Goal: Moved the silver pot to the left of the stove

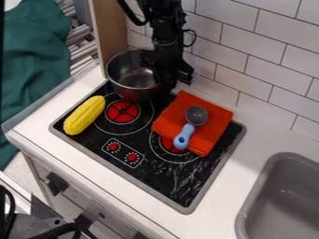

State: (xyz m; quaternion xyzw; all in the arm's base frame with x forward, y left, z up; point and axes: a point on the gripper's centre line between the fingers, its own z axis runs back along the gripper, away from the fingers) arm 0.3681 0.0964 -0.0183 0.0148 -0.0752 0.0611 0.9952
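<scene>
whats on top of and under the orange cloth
A scoop with a blue handle lies on the orange cloth. Part of a red burner shows at its edge; the rest underneath is covered.

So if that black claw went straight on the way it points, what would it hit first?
Probably the black stove top, beside the silver pot's rim on the picture's right, since the claw points almost straight down there. Depth is unclear, so it might slip past to the stove top.
</scene>
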